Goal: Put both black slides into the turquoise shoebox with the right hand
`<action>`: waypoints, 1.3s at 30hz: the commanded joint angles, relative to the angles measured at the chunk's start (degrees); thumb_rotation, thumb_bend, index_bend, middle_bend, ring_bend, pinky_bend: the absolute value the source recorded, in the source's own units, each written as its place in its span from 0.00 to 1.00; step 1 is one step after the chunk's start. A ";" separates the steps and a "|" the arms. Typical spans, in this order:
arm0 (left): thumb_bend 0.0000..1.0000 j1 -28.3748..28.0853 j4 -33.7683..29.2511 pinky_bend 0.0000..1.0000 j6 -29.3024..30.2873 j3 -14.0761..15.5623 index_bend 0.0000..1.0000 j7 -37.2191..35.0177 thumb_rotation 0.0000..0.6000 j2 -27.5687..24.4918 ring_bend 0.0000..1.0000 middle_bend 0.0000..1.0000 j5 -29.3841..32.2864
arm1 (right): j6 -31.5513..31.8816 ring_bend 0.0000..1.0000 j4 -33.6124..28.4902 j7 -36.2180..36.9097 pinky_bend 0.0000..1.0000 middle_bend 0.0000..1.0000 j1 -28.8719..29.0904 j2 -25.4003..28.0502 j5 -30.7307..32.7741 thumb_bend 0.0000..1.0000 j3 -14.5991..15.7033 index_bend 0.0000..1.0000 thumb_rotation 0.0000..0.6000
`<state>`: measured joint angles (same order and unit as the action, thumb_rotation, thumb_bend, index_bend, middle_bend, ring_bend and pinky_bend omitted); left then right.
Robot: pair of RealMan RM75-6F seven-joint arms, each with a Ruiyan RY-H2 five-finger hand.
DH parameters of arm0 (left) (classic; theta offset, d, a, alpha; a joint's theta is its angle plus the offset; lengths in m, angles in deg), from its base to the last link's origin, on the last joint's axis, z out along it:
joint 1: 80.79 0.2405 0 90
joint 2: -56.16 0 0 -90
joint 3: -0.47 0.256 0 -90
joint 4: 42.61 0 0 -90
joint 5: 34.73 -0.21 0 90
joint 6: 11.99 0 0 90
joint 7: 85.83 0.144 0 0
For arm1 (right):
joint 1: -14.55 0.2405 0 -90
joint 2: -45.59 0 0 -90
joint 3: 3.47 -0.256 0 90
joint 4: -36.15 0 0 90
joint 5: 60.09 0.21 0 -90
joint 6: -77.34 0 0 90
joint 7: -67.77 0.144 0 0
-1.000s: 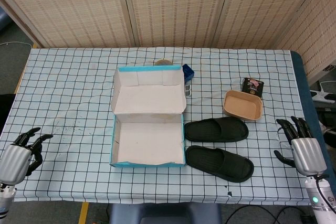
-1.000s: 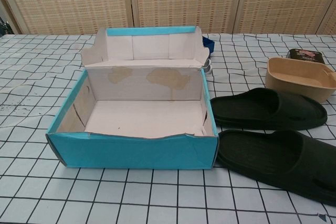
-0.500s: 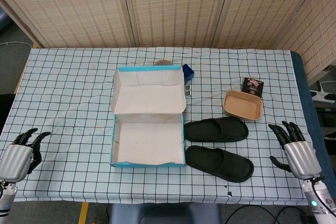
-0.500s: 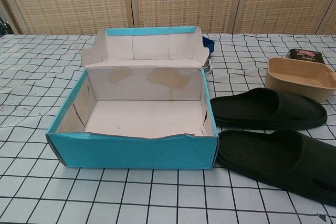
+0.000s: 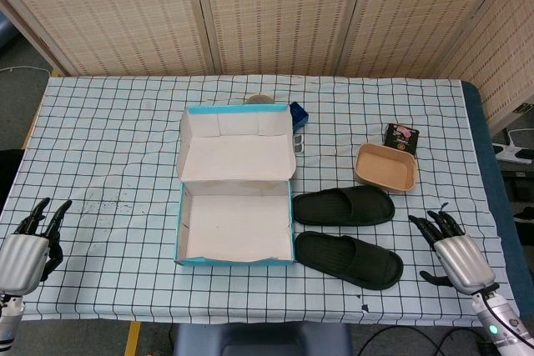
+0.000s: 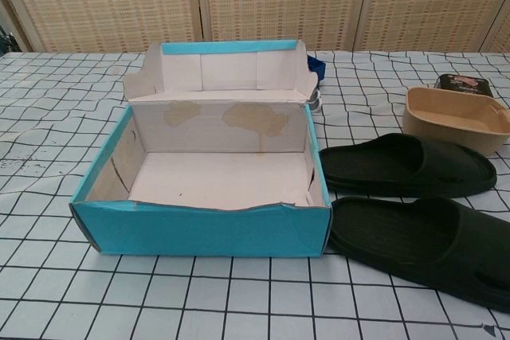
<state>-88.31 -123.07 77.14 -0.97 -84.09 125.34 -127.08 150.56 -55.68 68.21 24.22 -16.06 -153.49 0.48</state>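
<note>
The turquoise shoebox (image 5: 185, 223) (image 6: 199, 230) stands with its lid folded back and its white inside bare. Two black slides lie side by side just right of it: the far slide (image 5: 344, 206) (image 6: 406, 166) and the near slide (image 5: 349, 258) (image 6: 426, 246). My right hand (image 5: 450, 254) hovers near the table's right front corner, a little right of the near slide, fingers spread and holding nothing. At the left front edge my left hand (image 5: 27, 244) is open too. Neither hand shows in the chest view.
A tan bowl (image 5: 385, 166) (image 6: 455, 119) sits behind the slides, with a small dark packet (image 5: 401, 138) (image 6: 464, 84) beyond it. A blue object (image 5: 299, 115) and a round item (image 5: 261, 99) lie behind the box lid. A checked cloth (image 5: 108, 147) covers the table.
My right hand has moved left and slightly forward, closer to the near slide. My left hand's fingers have straightened and spread. Box and slides have stayed put.
</note>
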 commanded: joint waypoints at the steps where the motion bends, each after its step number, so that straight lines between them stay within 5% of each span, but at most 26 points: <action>1: 0.38 -0.16 -0.53 0.27 -0.95 -0.05 0.00 0.11 1.00 -0.26 0.02 0.00 0.73 | -1.46 0.00 0.12 0.70 0.05 0.13 0.77 -0.30 -0.93 0.07 0.93 0.02 1.00; 11: 0.38 0.08 -3.46 0.28 -3.01 -0.41 0.00 1.55 1.00 -1.24 0.02 0.00 3.72 | -9.58 0.00 1.85 -0.78 0.06 0.13 3.50 -3.91 2.23 0.07 1.69 0.00 1.00; 39: 0.38 0.24 -6.95 0.30 -5.65 -0.91 0.08 2.98 1.00 -2.90 0.02 0.00 7.32 | -13.22 0.00 2.45 0.37 0.06 0.13 7.13 -11.15 3.70 0.07 1.27 0.00 1.00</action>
<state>-88.06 -130.00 71.51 -1.88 -81.11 122.47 -119.79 137.51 -52.94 68.53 31.21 -27.46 -149.81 1.60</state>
